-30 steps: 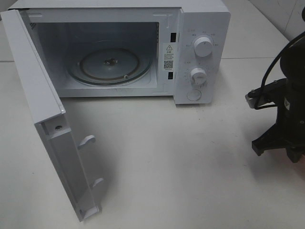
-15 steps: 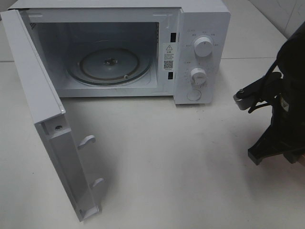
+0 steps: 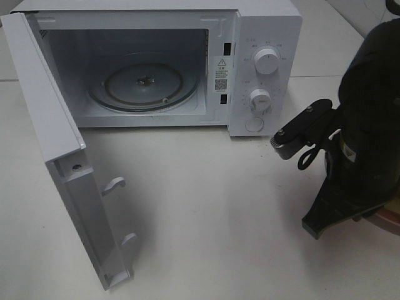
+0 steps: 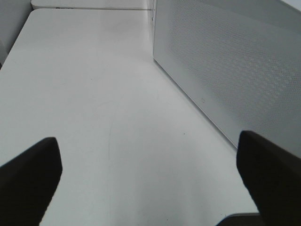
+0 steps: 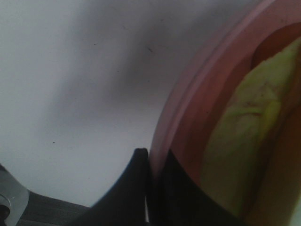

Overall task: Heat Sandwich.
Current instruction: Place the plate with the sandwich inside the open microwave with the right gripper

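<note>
The sandwich [image 5: 249, 141] shows its yellow-green filling and lies on the round pink plate [image 5: 188, 113]. My right gripper [image 5: 151, 174] is shut on the plate's rim, one black finger on each side of it. In the exterior high view the right arm [image 3: 365, 125] stands to the right of the microwave, and only a sliver of the plate [image 3: 389, 220] shows under it. My left gripper [image 4: 146, 139] is open over bare table with nothing between its fingers. It is out of the exterior high view.
The white microwave [image 3: 265, 37] stands at the back with its door [image 3: 69, 175] swung wide open to the left. A glass turntable [image 3: 144, 84] lies inside the cavity. The dotted outer face of the microwave's door is near the left gripper.
The right arm has moved left and toward the front of the table, carrying the plate with it. The microwave, its door and the left gripper have stayed still.
</note>
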You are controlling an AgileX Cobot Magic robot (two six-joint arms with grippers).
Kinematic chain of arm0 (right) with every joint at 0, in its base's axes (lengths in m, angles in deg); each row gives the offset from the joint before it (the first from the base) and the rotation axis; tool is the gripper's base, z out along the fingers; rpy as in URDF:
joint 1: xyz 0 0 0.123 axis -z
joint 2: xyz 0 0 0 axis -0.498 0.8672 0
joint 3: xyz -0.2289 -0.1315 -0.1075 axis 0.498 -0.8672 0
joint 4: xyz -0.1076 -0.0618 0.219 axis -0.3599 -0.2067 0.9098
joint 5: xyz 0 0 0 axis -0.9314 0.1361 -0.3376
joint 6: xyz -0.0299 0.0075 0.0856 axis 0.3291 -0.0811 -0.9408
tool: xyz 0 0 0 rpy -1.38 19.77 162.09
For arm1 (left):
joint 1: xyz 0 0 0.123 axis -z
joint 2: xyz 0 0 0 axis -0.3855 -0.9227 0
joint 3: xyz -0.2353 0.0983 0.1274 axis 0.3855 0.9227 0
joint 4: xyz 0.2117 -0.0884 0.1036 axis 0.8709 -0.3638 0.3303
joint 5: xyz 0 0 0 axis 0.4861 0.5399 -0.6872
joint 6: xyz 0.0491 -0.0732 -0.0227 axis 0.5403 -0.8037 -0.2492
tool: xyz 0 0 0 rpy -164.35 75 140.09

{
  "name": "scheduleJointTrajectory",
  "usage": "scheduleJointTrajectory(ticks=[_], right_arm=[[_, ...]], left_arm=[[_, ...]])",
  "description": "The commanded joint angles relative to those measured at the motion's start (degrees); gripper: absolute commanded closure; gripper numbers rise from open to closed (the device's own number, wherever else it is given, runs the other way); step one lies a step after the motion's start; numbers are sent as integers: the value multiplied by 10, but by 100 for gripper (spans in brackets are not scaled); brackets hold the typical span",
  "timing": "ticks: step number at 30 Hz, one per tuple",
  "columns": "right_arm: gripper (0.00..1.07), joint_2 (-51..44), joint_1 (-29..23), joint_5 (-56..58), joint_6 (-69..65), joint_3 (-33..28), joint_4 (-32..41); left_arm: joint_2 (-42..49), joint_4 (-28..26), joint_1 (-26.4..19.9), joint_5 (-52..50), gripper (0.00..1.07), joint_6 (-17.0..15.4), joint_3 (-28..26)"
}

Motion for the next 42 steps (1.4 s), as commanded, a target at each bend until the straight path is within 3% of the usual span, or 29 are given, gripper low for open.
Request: scheduleJointTrajectory(ticks=[1,9,16,42], right_arm=[[107,-4,-18,15,11,-3,-10],[107,-4,-100,16,30,-3,-27],[107,-4,-142,14,81,-3,-39],[107,-4,-146,-77,387,-3,-37]], left_arm=[[13,-1,3,-4,11,-2,2],[13,-1,3,-4,11,-2,2],[13,-1,3,-4,11,-2,2],[13,-1,3,-4,11,-2,2]])
